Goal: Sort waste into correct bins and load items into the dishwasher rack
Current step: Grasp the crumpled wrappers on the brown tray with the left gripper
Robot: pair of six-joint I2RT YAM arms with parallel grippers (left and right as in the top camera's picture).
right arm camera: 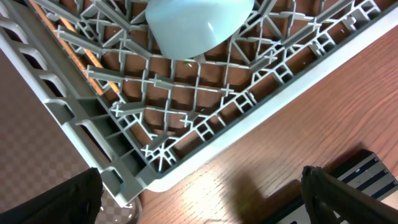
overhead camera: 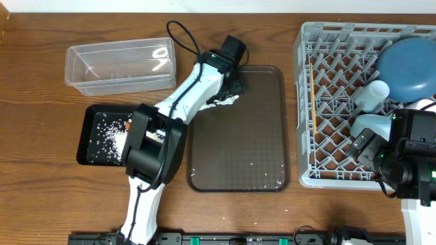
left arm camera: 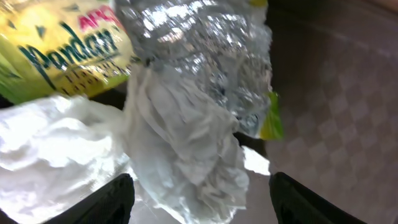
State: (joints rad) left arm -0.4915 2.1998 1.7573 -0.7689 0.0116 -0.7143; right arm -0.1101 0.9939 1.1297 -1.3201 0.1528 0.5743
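Tissue (left arm camera: 180,149) lies beside the wrapper (left arm camera: 68,50) at the brown tray's (overhead camera: 238,150) far left corner, between the left gripper's (left arm camera: 202,194) spread jaws, unpinched; tub (overhead camera: 119,64) is bare; rice (overhead camera: 105,139) and carrot (overhead camera: 128,124) sit in the black tray (overhead camera: 88,116); bowl (overhead camera: 409,64), white cup (overhead camera: 373,95) and chopsticks (overhead camera: 313,102) sit in the rack (overhead camera: 306,170); right gripper (right arm camera: 202,199) hangs spread over its near corner.

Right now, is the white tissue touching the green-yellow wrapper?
Touching. The left wrist view shows the crumpled white tissue pressed up against the silver inner side of the wrapper, their folds overlapping with no gap between them.
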